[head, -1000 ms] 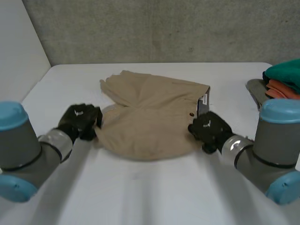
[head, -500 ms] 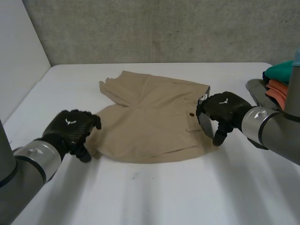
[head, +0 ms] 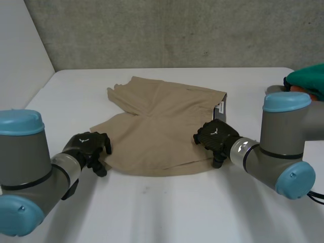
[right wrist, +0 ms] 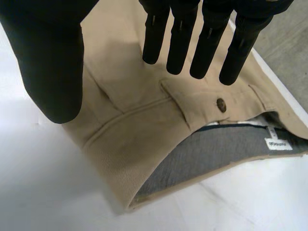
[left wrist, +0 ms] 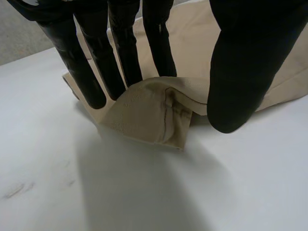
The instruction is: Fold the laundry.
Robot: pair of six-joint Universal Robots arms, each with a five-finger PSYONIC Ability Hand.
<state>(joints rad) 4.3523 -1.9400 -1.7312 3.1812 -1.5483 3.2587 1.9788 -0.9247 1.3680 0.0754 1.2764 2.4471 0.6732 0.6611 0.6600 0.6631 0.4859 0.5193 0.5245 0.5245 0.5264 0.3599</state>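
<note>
Khaki shorts lie spread mid-table. Left hand open, fingers and thumb straddling raised leg hem, likely to pinch it. Right hand open over waistband beside button, probably for matching grip.

The white table lies bare on its near side, in front of the beige shorts, and in the strip between the shorts and the grey wall. A pile of clothes takes the far right edge. The left hand blocks the shorts' near left corner, the right hand their waistband side.
</note>
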